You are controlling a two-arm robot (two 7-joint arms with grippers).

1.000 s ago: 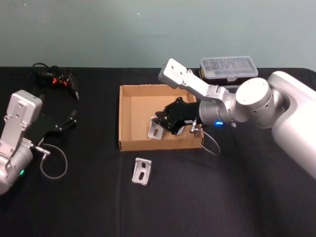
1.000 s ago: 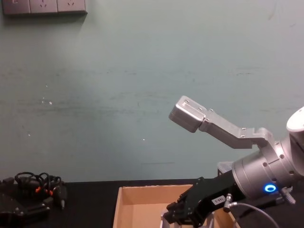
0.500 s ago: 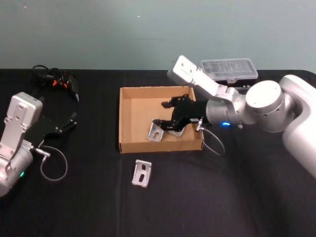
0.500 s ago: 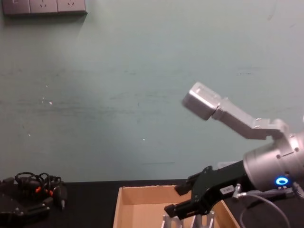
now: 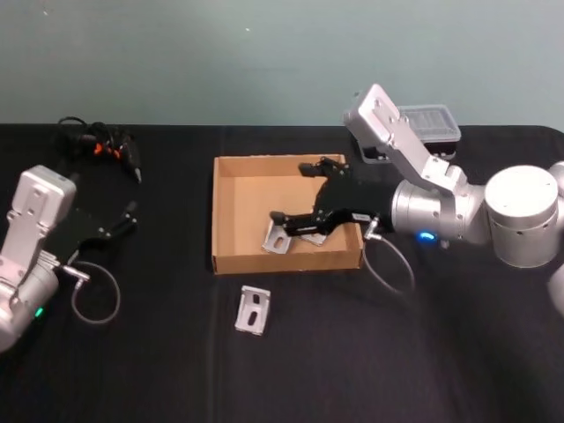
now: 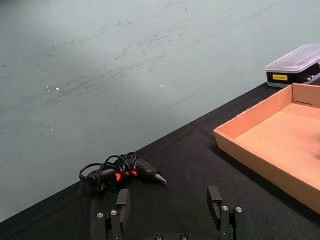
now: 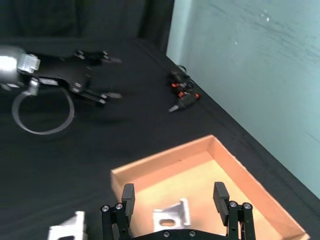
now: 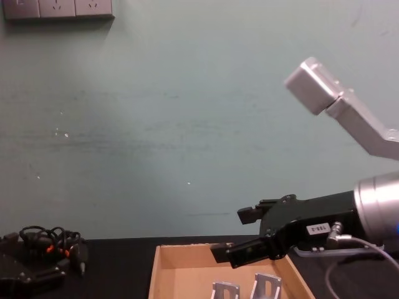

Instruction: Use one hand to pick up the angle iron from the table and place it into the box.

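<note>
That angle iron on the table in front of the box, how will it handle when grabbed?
The angle iron looks like bent sheet metal, so probably stiff and fairly light. Its smooth grey faces may slip in a pinch. Its flat flanges suggest it would slide or tip if pushed, not roll.

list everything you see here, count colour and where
table: 1, black, under everything
box: 1, tan, table centre
angle irons: 2 by the chest view, silver, inside box near its front wall
angle iron: 1, silver, on table just in front of box
case: 1, clear lid on black base, behind box to the right
corded tool: 1, black with orange, far left of table
wall: 1, teal, behind table
sockets: a row, pale, high on wall at left
left gripper: black, open, parked over table's left side
right gripper: black, open, over box
</note>
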